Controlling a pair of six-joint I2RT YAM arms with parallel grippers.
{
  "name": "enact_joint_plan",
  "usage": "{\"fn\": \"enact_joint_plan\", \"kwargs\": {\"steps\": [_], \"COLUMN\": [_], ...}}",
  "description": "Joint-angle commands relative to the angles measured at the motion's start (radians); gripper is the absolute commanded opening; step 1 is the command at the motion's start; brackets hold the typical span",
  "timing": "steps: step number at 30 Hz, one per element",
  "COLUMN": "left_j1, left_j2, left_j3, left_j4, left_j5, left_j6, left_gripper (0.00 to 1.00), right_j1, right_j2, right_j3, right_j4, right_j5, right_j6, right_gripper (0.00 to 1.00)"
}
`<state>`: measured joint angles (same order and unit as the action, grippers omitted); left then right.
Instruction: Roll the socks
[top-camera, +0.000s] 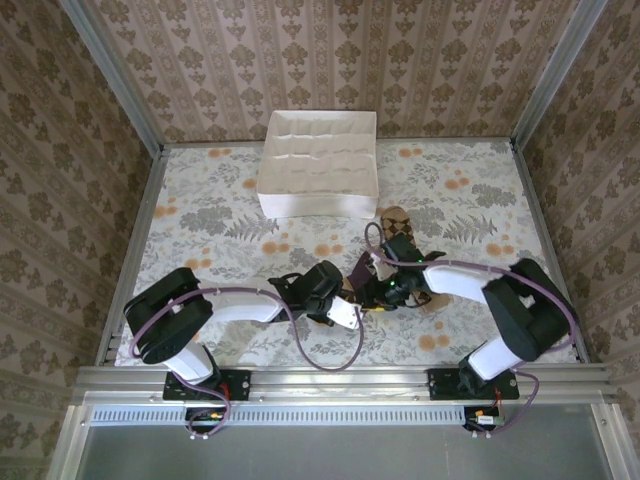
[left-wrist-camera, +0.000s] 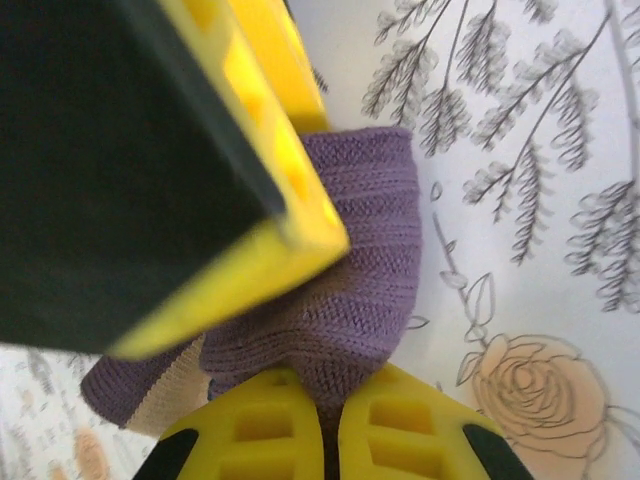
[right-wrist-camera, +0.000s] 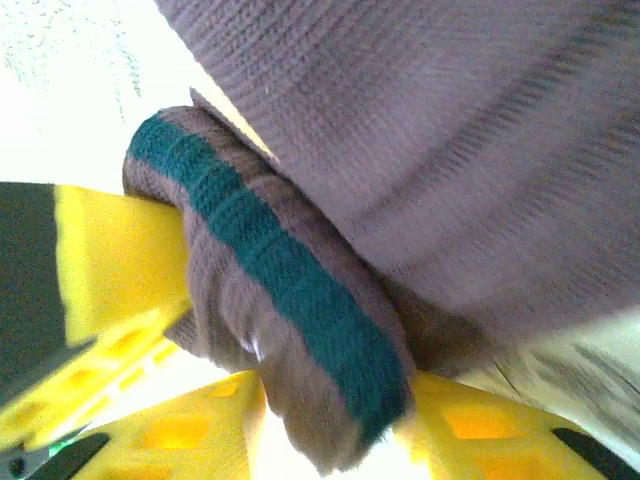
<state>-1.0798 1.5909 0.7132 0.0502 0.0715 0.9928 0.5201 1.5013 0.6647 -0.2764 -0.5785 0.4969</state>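
The dark purple sock (left-wrist-camera: 365, 250) lies bunched on the flowered table, and my left gripper (left-wrist-camera: 330, 400) is shut on a fold of it at the near edge. A tan patch (left-wrist-camera: 180, 375) shows beside the purple knit. My right gripper (right-wrist-camera: 335, 420) is open around a greyish-purple cuff with a teal stripe (right-wrist-camera: 290, 290), and more of that sock (right-wrist-camera: 440, 130) spreads above it. From the top camera both grippers, left (top-camera: 348, 305) and right (top-camera: 378, 292), meet at the table's middle front. The brown-and-tan checked sock (top-camera: 397, 217) pokes out behind the right wrist.
A white divided box (top-camera: 318, 165) stands at the back middle of the table. The right gripper's yellow finger (left-wrist-camera: 290, 190) hangs close over the sock in the left wrist view. Patterned walls close the table on three sides.
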Motion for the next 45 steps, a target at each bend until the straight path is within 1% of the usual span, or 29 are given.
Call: {"fn": "enact_joint_plan", "kwargs": {"steps": [1, 5, 7, 10, 14, 18, 19, 21, 23, 26, 29, 31, 37, 45], "left_j1": [0.015, 0.064, 0.082, 0.105, 0.132, 0.168, 0.178, 0.195, 0.209, 0.216, 0.22, 0.224, 0.238, 0.248], "left_j2": [0.034, 0.046, 0.063, 0.092, 0.134, 0.192, 0.21, 0.248, 0.282, 0.318, 0.349, 0.369, 0.415, 0.452], "left_j3": [0.019, 0.077, 0.108, 0.152, 0.206, 0.279, 0.303, 0.349, 0.39, 0.428, 0.461, 0.485, 0.532, 0.569], "left_j4": [-0.259, -0.363, -0.416, -0.481, -0.553, -0.658, -0.694, -0.753, -0.796, -0.827, -0.853, -0.881, -0.918, -0.949], "left_j5": [0.172, 0.301, 0.345, 0.402, 0.469, 0.553, 0.565, 0.624, 0.649, 0.659, 0.663, 0.671, 0.696, 0.714], "left_j6": [-0.072, -0.096, -0.094, -0.087, -0.075, -0.062, -0.058, -0.052, -0.053, -0.069, -0.084, -0.087, -0.115, -0.128], "left_gripper": [0.0, 0.0, 0.0, 0.0, 0.0, 0.0, 0.0, 0.0, 0.0, 0.0, 0.0, 0.0, 0.0, 0.0], "right_j1": [-0.024, -0.041, -0.045, -0.046, -0.04, 0.0, 0.017, 0.071, 0.14, 0.234, 0.285, 0.301, 0.303, 0.324], "right_j2": [-0.164, -0.36, -0.45, -0.572, -0.687, -0.789, -0.81, -0.844, -0.852, -0.814, -0.75, -0.721, -0.671, -0.604], "right_j3": [-0.029, -0.065, -0.092, -0.134, -0.178, -0.22, -0.23, -0.252, -0.266, -0.279, -0.286, -0.297, -0.313, -0.34], "right_j4": [-0.082, -0.119, -0.118, -0.102, -0.084, -0.068, -0.056, -0.032, -0.01, 0.024, 0.077, 0.121, 0.214, 0.306], "right_j5": [0.12, 0.225, 0.263, 0.284, 0.276, 0.281, 0.282, 0.311, 0.352, 0.413, 0.431, 0.433, 0.439, 0.416], "right_j6": [-0.043, -0.088, -0.098, -0.109, -0.139, -0.178, -0.186, -0.207, -0.227, -0.252, -0.268, -0.281, -0.326, -0.339], "right_gripper": [0.42, 0.45, 0.47, 0.47, 0.43, 0.41, 0.41, 0.42, 0.42, 0.45, 0.47, 0.48, 0.57, 0.58]}}
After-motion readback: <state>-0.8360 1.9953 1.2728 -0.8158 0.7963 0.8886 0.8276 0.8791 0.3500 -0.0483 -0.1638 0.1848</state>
